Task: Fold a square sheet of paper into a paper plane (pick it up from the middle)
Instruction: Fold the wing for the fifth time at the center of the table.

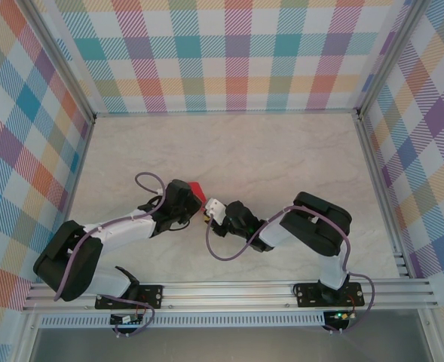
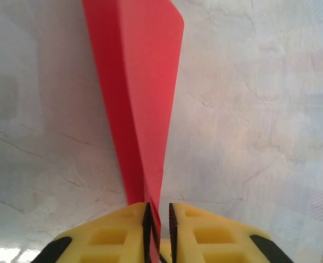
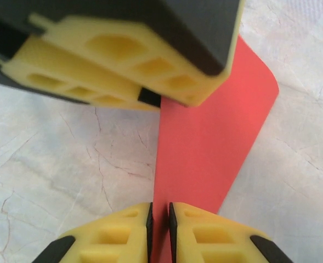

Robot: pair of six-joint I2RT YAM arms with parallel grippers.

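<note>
At frame bottom, my left fingers [image 2: 112,235] and right fingers [image 3: 112,235] straddle red paper [image 2: 145,82] edge, nearly closed, grip unclear; bare bench [image 2: 249,137] around.

Light: bright, even, diffuse, from overhead
Shadows: faint, soft-edged on table [image 1: 282,151]
Glare: white patch, left wrist view's lower-left corner
Focus: paper [image 2: 145,82] sharp; nearest foreground slightly soft

From above, my wrists are hiding most of the folded red paper [image 1: 197,188]. My left tool [image 3: 175,93] is covering part of its left side.
</note>
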